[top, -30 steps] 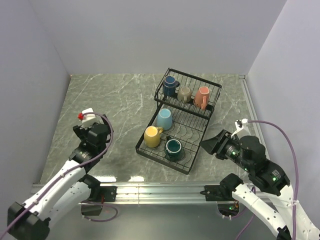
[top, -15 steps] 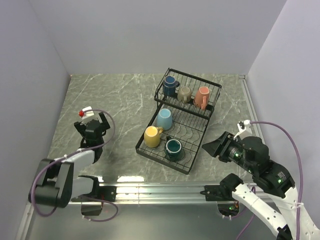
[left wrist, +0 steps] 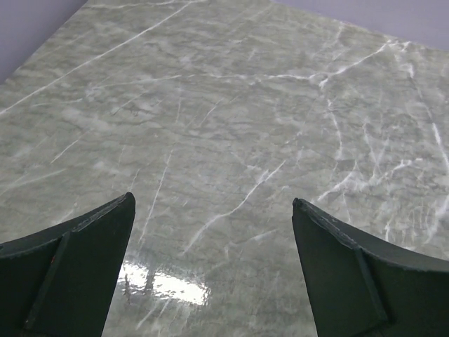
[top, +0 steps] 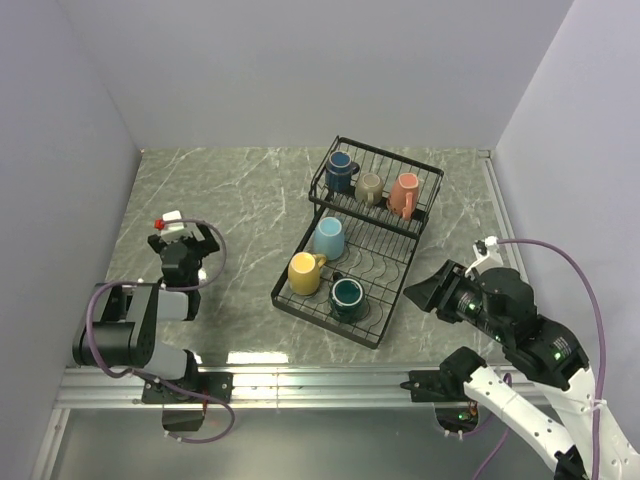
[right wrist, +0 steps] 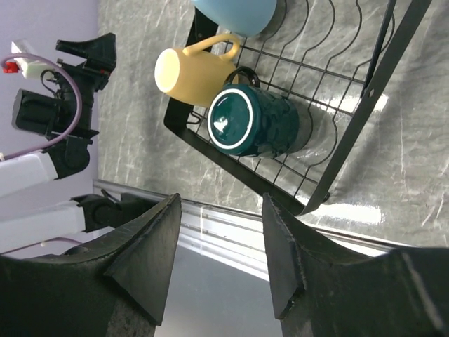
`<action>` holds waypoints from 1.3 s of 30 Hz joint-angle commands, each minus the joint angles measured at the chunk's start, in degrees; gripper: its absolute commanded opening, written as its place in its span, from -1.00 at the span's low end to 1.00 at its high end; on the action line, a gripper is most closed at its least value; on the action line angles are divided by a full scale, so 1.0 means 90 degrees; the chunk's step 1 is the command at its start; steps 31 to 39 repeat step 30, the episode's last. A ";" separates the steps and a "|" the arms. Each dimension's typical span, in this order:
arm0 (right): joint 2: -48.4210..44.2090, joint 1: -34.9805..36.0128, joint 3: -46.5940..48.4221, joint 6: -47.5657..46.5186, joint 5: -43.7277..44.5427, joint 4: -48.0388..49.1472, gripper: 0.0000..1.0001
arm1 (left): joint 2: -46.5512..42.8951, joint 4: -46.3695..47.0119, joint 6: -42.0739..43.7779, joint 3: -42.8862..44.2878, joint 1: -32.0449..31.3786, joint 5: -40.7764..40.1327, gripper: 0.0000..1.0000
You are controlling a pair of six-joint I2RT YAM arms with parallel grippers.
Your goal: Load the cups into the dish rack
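Note:
The black wire dish rack [top: 400, 270] stands right of centre and holds six cups. In its raised basket sit the navy cup [top: 340, 170], the beige-grey cup [top: 369, 186] and the salmon pink cup [top: 404, 192]. On its flat tray sit the light blue cup [top: 328, 237], the yellow cup [top: 304, 273] and the dark teal cup [top: 347, 296]. The right wrist view shows the yellow cup [right wrist: 193, 70], the teal cup [right wrist: 254, 125] and the light blue cup [right wrist: 235, 12]. My left gripper [top: 185, 238] is open and empty at the left, over bare table [left wrist: 224, 140]. My right gripper [top: 412, 290] is open and empty beside the rack's near right corner.
A metal rail [top: 320, 380] runs along the table's near edge. Grey walls close the left, back and right sides.
My left arm has folded back toward its base, its gripper coming down closer to the table. My right gripper has barely moved.

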 commanded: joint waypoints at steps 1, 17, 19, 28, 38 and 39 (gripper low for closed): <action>0.0114 -0.0023 0.0294 -0.0238 0.0048 0.0460 0.17 | 0.0077 0.1049 0.0148 -0.0085 0.0001 0.0408 0.97; -0.0588 -0.0032 -0.0135 0.0211 0.0399 0.0870 0.30 | 0.0067 0.1031 0.0158 -0.0085 -0.0009 0.0408 0.99; -0.0550 -0.0032 -0.0165 0.0240 0.0486 0.0969 0.30 | 0.0067 0.1040 0.0158 -0.0085 -0.0009 0.0408 0.99; -0.0110 -0.0032 -0.0126 0.0045 0.0467 0.1563 0.26 | 0.0077 0.1031 0.0167 -0.0085 -0.0028 0.0398 0.99; -0.0169 -0.0023 -0.0107 0.0045 0.0633 0.1623 0.28 | 0.0077 0.1031 0.0168 -0.0085 -0.0028 0.0388 0.99; -0.0169 -0.0023 -0.0107 0.0045 0.0633 0.1623 0.28 | 0.0077 0.1031 0.0168 -0.0085 -0.0028 0.0388 0.99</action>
